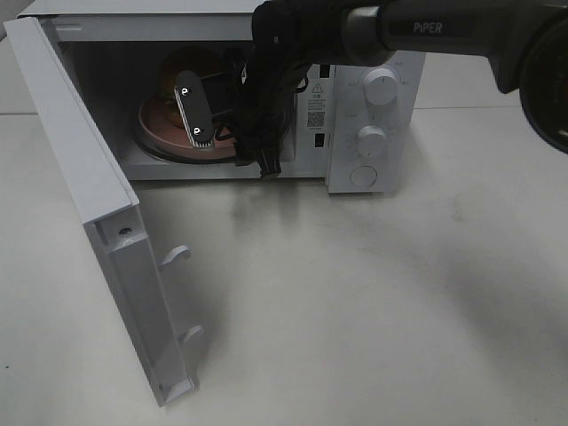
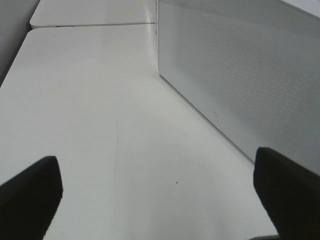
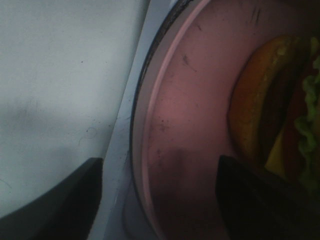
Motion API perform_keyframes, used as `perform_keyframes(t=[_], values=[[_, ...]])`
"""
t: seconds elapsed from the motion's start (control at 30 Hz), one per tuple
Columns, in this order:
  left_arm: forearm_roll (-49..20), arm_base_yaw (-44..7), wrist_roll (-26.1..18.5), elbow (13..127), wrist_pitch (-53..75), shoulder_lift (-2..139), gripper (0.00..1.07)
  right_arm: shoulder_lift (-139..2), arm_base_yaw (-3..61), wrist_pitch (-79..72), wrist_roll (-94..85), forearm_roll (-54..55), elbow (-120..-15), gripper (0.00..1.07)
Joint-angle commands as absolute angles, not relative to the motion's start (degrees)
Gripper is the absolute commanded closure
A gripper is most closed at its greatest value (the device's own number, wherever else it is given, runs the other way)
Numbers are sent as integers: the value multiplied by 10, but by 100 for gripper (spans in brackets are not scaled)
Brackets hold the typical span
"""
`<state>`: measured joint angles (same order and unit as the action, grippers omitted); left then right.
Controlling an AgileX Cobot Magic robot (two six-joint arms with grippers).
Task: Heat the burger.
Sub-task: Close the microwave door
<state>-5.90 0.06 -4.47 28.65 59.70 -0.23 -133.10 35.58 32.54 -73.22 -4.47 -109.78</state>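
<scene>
**Exterior high view, near to far.** The flat off-white table (image 1: 355, 302) is lying in front, offering broad open surface. The white hinged door (image 1: 89, 177) of the white box-shaped microwave oven (image 1: 373, 53) is standing swung wide on the left, with its lower corner nearest the camera. Behind it, the black right arm (image 1: 426, 31) is crossing above the upper round white knob (image 1: 382, 87) and entering the cavity. There the right gripper (image 1: 200, 111) is hanging over the round pink plate (image 1: 160, 124) and hiding most of what sits on it.

**Right wrist view only.** The two dark fingers (image 3: 60, 205) are standing apart and clamping nothing. One is lying over the white surface beside the plate, the other over the plate. The pink rim and the dark edge of the glass turntable (image 3: 136, 100) are running between them. The burger (image 3: 275, 115) is sitting on the plate inside the oven. It is showing a golden-orange bun, a dark patty, a yellow slice and a frilly green lettuce edge.

**Left wrist view only.** The left gripper (image 2: 157, 170) is hovering over the table with its fingers spread wide and empty. It is near an upright white dotted panel (image 2: 240, 75), and whether this panel is the door cannot be told.
</scene>
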Motion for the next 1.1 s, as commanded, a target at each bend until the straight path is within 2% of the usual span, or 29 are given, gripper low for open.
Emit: perform_keyframes(t=[0.03, 0.5, 1.1], values=[[-59, 2, -41, 285, 595, -17, 9, -1303, 355, 321, -718, -45, -1072, 32], [-59, 2, -41, 285, 595, -17, 9, -1188, 355, 242, -717, -60, -886, 31], [-59, 2, -41, 285, 595, -17, 9, -1065, 355, 226, -618, -60, -728, 31]])
